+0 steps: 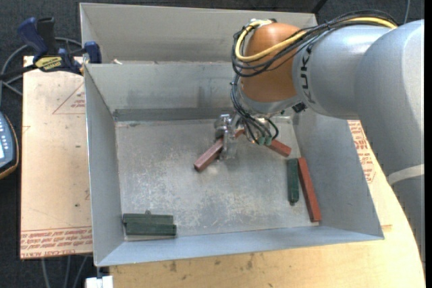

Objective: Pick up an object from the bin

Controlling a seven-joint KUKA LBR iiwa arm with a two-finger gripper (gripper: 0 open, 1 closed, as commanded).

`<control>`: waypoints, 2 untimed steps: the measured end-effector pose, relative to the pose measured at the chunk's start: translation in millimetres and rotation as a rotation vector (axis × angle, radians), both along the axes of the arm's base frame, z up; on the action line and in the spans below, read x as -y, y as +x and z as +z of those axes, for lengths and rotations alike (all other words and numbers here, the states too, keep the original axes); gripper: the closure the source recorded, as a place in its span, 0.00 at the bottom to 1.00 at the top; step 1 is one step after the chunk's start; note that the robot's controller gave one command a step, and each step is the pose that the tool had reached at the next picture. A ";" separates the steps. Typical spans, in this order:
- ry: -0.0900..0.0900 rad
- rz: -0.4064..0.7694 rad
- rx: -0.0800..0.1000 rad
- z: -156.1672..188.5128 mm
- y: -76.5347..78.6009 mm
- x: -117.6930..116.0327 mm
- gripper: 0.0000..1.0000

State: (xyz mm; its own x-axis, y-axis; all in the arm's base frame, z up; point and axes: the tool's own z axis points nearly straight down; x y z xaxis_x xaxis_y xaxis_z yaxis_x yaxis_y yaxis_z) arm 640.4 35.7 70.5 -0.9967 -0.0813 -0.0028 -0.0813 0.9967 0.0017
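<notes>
My gripper is low in the middle of the bin, just under the orange wrist cover. Its fingers are at the upper end of a short reddish-brown stick that lies slanted on the bin floor, running down to the left. I cannot tell whether the fingers are round the stick or beside it. Another small red piece pokes out to the right of the gripper from under the cables.
A dark green bar and a long red-brown bar lie side by side near the right wall. A dark green block lies at the front left corner. The arm covers the bin's back right part.
</notes>
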 end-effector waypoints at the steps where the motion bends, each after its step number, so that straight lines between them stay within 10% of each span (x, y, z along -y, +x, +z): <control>1: -0.001 0.122 0.002 0.4 -5.9 0.9 1.00; 2: -0.001 0.076 0.011 159.3 -1.4 3.5 1.00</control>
State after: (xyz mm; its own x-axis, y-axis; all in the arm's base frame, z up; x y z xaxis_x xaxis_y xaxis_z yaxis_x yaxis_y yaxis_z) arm 639.1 32.1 229.8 -0.9876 -0.1566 -0.0133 -0.1566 0.9877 -0.0001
